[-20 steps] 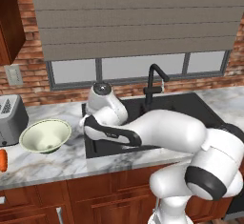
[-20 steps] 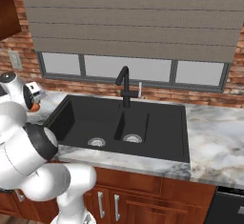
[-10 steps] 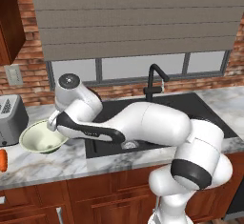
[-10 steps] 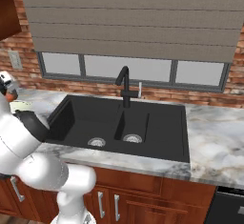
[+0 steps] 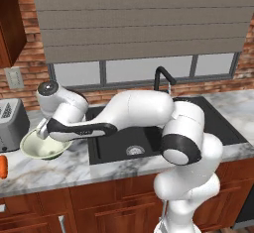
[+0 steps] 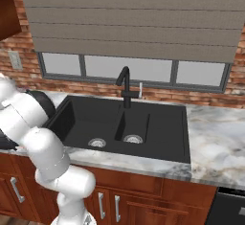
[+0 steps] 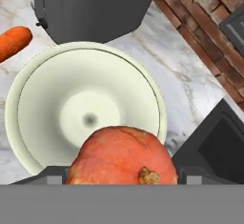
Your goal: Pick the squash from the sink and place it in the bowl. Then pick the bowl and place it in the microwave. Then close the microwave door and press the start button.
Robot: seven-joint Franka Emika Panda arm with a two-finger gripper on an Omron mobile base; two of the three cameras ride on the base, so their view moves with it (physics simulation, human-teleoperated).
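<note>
- The squash point(image 7: 122, 155) sits low in the hand view, a round orange-red lump with a small brown stem stub, close in front of the camera and between the claw's jaws.
- The claw point(image 5: 43, 129) is clamped on the squash, jaws standing wide around it (the finger tips themselves are hidden behind the fruit in the hand view).
- In the left base view the claw hangs over the bowl point(image 5: 42, 145), with the arm stretched out leftward from the sink point(image 5: 149, 138).
- The bowl point(image 7: 86, 108) is cream, wide and flaring, with nothing lying in it; the squash is above it, not resting on its floor, as far as the hand view shows.
- The bowl stands on the marble desk point(image 5: 59, 170), just left of the sink's left edge.
- A grey toaster point(image 5: 11, 124) stands on the desk left of the bowl, near the brick wall; in the hand view its dark grey body point(image 7: 90, 4) rises just beyond the bowl's rim.
- A longer orange-red vegetable point(image 7: 14, 42) lies on the desk beside the bowl, apart from it (its end also shows at the left edge of the left base view point(image 5: 3, 166)).
- In the right base view the black double-basin sink point(image 6: 124, 126) holds nothing, and its dark faucet point(image 6: 125, 83) stands at the back.
</note>
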